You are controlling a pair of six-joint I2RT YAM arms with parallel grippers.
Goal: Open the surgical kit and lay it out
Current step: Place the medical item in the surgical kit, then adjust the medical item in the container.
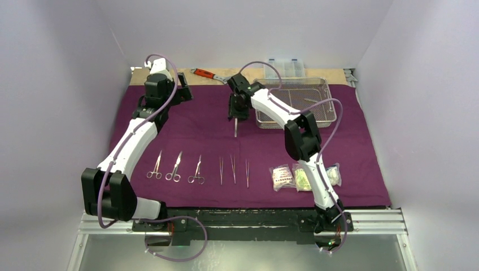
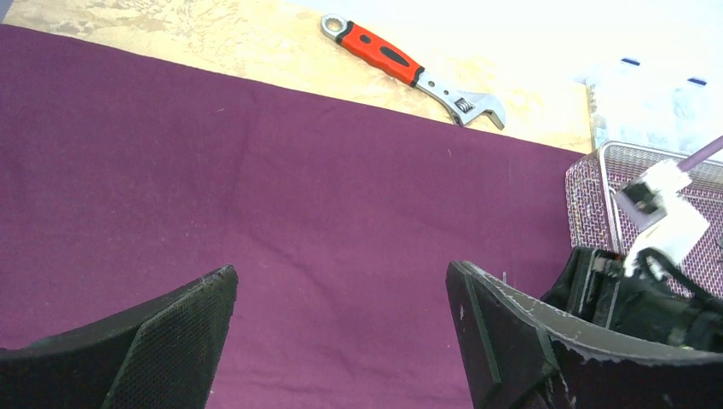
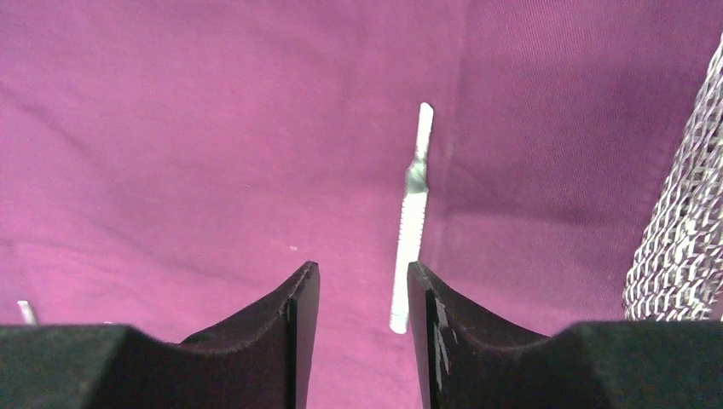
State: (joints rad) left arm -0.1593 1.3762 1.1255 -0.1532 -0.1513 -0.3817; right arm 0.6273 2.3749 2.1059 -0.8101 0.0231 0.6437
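The dark-purple cloth [image 1: 192,130] lies spread flat over the table. On its near part lie three forceps [image 1: 175,167], three tweezers [image 1: 233,169] and three clear packets [image 1: 301,179] in a row. The wire-mesh tray [image 1: 325,116] stands at the back right, with one slim steel piece [image 1: 309,100] in it. My right gripper [image 1: 236,116] is open just left of the tray. In the right wrist view a slim steel tool [image 3: 412,213] lies on the cloth between the parted fingers [image 3: 362,268], close to the right one. My left gripper [image 1: 183,93] is open and empty over bare cloth [image 2: 341,273].
A red-handled wrench [image 1: 206,74] lies on the bare wood behind the cloth and also shows in the left wrist view [image 2: 409,68]. A clear plastic compartment box [image 1: 285,68] stands behind the tray. The tray's mesh edge [image 3: 682,247] is close to the right of my right gripper.
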